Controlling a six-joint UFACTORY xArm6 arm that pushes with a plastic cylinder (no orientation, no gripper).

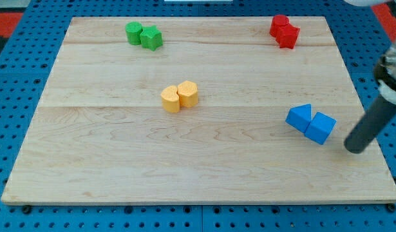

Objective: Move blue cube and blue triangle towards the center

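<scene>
Near the view's right edge, my tip point(355, 149) rests on the board, bare and touching nothing, just right of the blue cube point(320, 127). You'll find the blue triangle point(299, 117) pressed against the cube's left side, both well right of center (the yellow blocks point(179, 96) sit nearer the middle). They look light, rigid and ready to slide; push the cube's right face leftward, squarely, or the pair may split.
</scene>
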